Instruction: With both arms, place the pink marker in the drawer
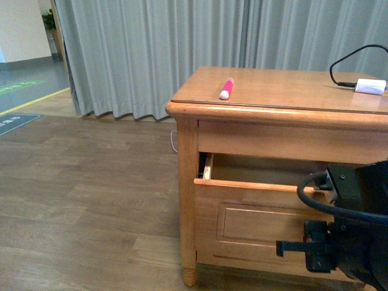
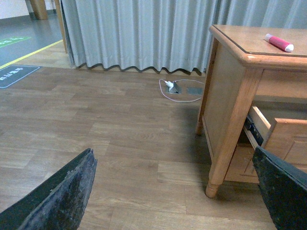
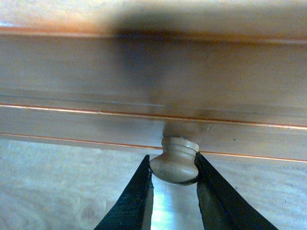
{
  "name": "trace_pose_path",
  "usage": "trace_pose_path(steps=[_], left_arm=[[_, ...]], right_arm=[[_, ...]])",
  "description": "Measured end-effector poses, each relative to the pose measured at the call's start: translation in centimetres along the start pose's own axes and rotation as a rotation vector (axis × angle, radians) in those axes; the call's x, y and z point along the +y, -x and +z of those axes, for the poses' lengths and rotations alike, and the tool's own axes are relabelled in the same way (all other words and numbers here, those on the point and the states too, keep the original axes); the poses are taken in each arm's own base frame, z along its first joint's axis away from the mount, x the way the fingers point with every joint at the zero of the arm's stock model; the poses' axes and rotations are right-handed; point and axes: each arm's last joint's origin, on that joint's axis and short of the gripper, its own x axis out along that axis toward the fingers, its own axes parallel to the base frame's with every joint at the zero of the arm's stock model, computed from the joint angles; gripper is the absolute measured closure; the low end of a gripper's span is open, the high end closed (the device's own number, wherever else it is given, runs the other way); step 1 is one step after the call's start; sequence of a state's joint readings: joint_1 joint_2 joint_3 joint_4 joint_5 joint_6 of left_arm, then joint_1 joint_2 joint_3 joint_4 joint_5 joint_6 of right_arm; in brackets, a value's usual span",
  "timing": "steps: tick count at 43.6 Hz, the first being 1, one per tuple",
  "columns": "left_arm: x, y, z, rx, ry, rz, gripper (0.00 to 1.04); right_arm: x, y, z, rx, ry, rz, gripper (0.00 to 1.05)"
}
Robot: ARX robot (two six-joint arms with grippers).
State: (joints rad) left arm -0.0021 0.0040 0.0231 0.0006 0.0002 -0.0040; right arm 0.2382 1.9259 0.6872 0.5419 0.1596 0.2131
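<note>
The pink marker [image 1: 226,88] with a white cap end lies on top of the wooden cabinet [image 1: 260,112], near its front left; it also shows in the left wrist view [image 2: 278,42]. The drawer [image 1: 254,218] is pulled partly out, pale wood showing inside. My right arm [image 1: 351,230] is at the drawer front at lower right. My right gripper [image 3: 173,175] is shut on the drawer knob [image 3: 174,160]. My left gripper [image 2: 175,191] is open and empty, low over the floor left of the cabinet; one finger [image 2: 62,194] shows at each side.
A white charger plug [image 1: 370,86] with black cable lies on the cabinet top at the back right. Grey curtains [image 1: 151,48] hang behind. A cable and floor socket [image 2: 175,87] lie on the wooden floor [image 1: 85,200] by the curtain.
</note>
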Motion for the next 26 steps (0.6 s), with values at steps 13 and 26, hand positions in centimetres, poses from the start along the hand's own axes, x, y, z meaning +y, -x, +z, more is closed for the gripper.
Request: trace_pose_path(steps=[13, 26], left_arm=[[0.0, 0.0, 0.0, 0.0, 0.0, 0.0, 0.06], [0.0, 0.0, 0.0, 0.0, 0.0, 0.0, 0.06]], right_arm=[[0.1, 5.0, -4.0, 0.044, 0.034, 0.005, 0.65], [0.1, 12.1, -3.7, 0.008, 0.003, 0.051, 0.07]])
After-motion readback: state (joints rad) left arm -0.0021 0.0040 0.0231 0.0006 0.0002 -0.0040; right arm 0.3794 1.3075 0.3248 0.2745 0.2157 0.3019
